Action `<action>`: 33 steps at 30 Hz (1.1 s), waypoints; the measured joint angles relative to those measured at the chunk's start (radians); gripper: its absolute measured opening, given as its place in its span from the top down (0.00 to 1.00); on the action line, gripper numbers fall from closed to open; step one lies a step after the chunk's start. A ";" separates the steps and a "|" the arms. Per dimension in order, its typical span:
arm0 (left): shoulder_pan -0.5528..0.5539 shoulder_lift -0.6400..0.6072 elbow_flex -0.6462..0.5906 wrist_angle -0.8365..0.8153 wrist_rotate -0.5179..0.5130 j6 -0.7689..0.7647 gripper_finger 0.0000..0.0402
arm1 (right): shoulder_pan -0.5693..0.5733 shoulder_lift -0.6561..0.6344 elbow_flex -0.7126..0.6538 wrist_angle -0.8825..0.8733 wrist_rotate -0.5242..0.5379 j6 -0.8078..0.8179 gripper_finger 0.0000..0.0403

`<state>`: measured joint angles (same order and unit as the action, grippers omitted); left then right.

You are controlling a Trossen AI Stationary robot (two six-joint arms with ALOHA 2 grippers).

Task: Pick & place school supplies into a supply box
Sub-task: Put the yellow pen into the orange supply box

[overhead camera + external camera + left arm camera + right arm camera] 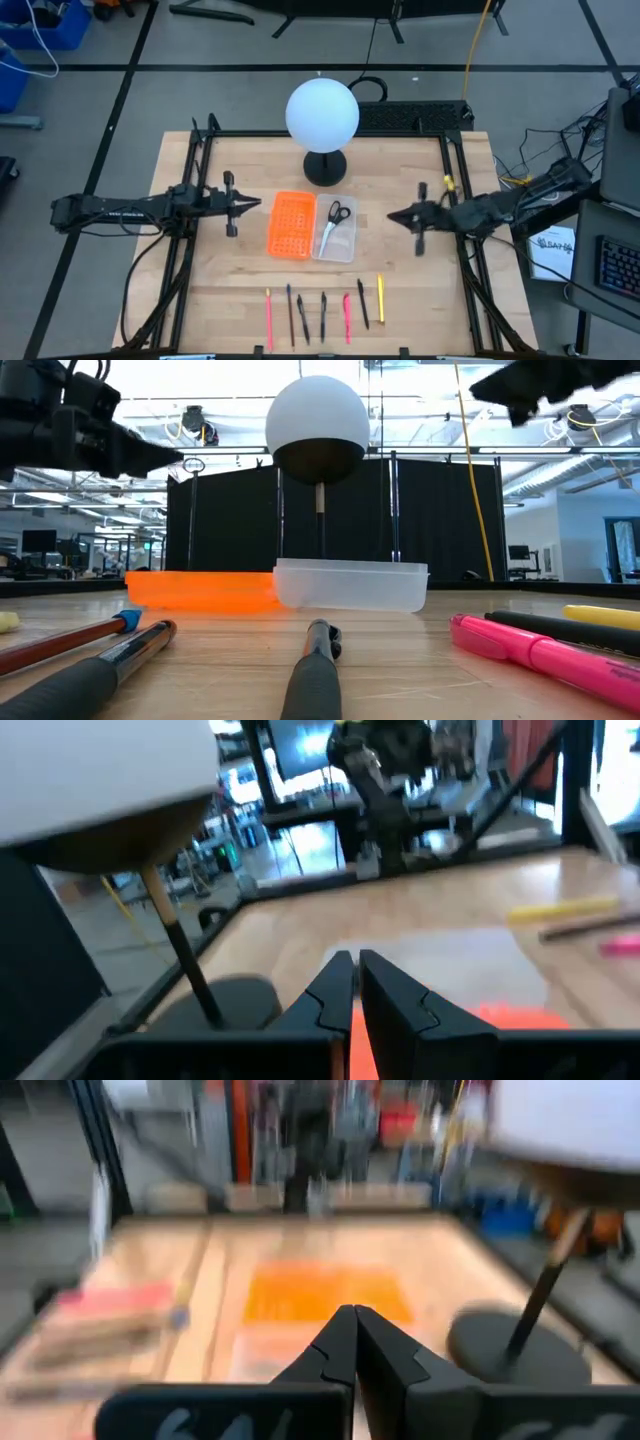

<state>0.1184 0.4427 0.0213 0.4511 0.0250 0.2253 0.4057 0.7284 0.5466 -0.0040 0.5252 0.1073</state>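
At centre frame, scissors (334,222) lie in the supply box (300,226); both pincers, left (256,204) and right (392,216), hover pressed together. Spread one above a pen (347,316), I think.

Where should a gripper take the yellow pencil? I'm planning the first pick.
Grip the yellow pencil at mid-shaft, coming straight down, fingers across its width. It lies flat at the row's right end, next to a black pen, so its outer side is freer.
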 joint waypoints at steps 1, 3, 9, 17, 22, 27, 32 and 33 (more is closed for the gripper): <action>0.000 0.000 0.000 0.021 0.000 -0.008 0.92 | 0.012 0.075 0.082 -0.084 -0.001 0.033 1.00; 0.000 0.000 0.000 0.052 0.000 -0.031 0.92 | 0.037 0.226 0.264 -0.257 -0.002 0.112 1.00; 0.000 0.001 0.001 0.095 -0.001 -0.082 0.92 | 0.124 0.641 0.778 -0.831 -0.035 0.452 1.00; 0.000 0.001 0.001 0.101 -0.001 -0.074 0.92 | 0.214 0.972 1.120 -1.086 -0.352 1.006 1.00; 0.000 0.001 0.001 0.099 0.000 -0.081 0.92 | 0.288 1.063 1.124 -0.977 -0.367 1.382 1.00; 0.000 0.001 0.001 0.088 0.001 -0.077 0.92 | 0.347 1.125 1.122 -1.017 -0.239 1.655 1.00; 0.000 0.001 0.001 0.067 0.001 -0.070 0.92 | 0.364 1.165 1.070 -1.029 -0.163 1.906 1.00; 0.000 0.001 0.001 0.067 0.001 -0.069 0.92 | 0.362 1.175 1.059 -1.021 -0.184 1.932 0.99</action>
<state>0.1184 0.4438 0.0219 0.5182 0.0257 0.1558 0.7681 1.9039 1.6053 -1.0250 0.3407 2.0392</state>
